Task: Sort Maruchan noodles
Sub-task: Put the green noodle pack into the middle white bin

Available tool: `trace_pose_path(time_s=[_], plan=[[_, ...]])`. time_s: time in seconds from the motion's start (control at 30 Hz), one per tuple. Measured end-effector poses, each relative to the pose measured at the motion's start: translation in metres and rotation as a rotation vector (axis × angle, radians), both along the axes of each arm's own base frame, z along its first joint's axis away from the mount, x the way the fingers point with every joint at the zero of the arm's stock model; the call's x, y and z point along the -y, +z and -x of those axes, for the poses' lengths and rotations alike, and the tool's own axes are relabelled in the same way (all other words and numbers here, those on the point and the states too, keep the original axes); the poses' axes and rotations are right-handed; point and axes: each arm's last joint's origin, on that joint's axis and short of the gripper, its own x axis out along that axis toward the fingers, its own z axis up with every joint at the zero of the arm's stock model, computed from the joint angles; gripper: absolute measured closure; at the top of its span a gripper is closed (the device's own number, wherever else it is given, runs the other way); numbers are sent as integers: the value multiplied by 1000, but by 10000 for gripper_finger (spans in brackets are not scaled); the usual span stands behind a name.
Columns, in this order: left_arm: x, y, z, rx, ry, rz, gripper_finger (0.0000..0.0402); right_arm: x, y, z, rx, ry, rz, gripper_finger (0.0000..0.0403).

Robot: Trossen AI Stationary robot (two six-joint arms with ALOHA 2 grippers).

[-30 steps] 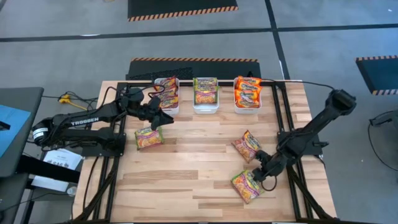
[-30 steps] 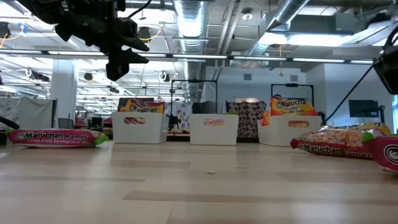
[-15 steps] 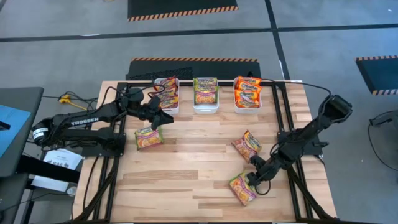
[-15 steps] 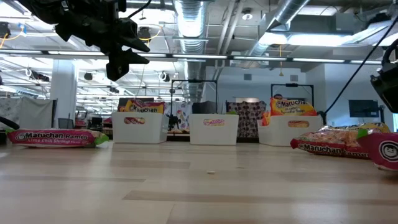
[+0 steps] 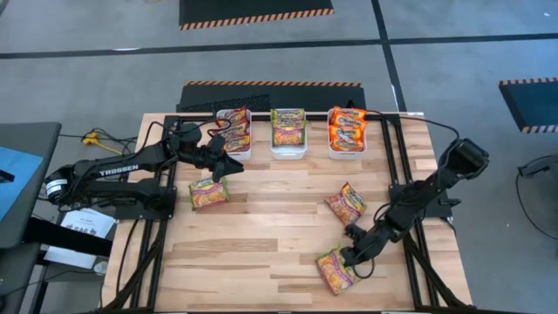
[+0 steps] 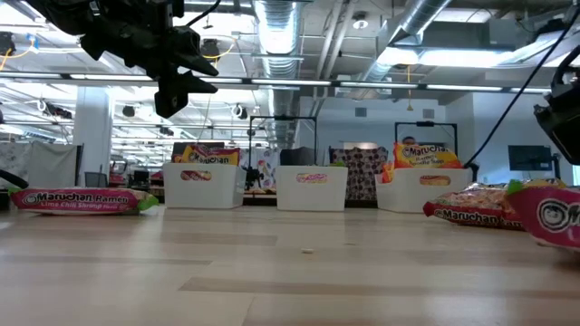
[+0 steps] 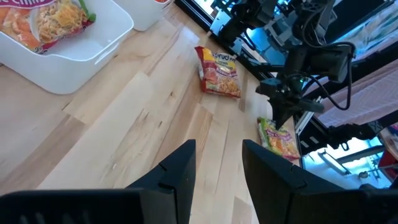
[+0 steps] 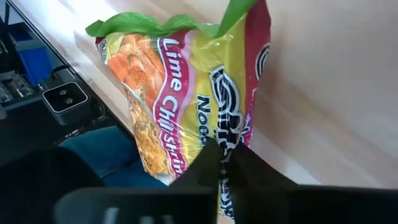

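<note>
A green-edged Maruchan packet lies near the table's near right corner, with my right gripper shut on it. The right wrist view shows this packet stretching away from the fingers over the wood. My left gripper hovers open above the table in front of the left bin, with nothing between its fingers. Below it, a second green-edged packet lies flat. A red-edged packet lies flat at mid right. My right gripper pinches the packet's far right edge between its two fingers. The fingers slant down at it from the table's far right. In the low view that held end stands a little raised, while the rest of the packet stays on the table.
Three white bins stand in a row at the far edge: left, middle and right, each with packets inside. Black frame rails run along both table sides. Bare wood lies between the bins and the loose packets.
My right gripper has come down and gone toward the table's near left, onto the green-edged packet. The packet has slid a little toward the near left edge and turned slightly, and its held end now sits higher in the low view.
</note>
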Motion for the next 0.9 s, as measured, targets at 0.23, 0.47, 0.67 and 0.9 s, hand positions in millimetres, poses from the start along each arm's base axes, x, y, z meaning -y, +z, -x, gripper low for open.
trace_pose_path(time_s=[0.23,0.47,0.67,0.9], plan=[[0,1,0,7,-2,-10,285,-5,9,-8,16,-3,-5,390],[0,1,0,12,-10,-2,285,-17,36,-25,82,36,38,396],[0,5,-1,48,-6,-5,285,-16,65,-43,82,70,135,396],[-1,7,-2,71,1,7,285,7,93,-72,157,59,279,396]])
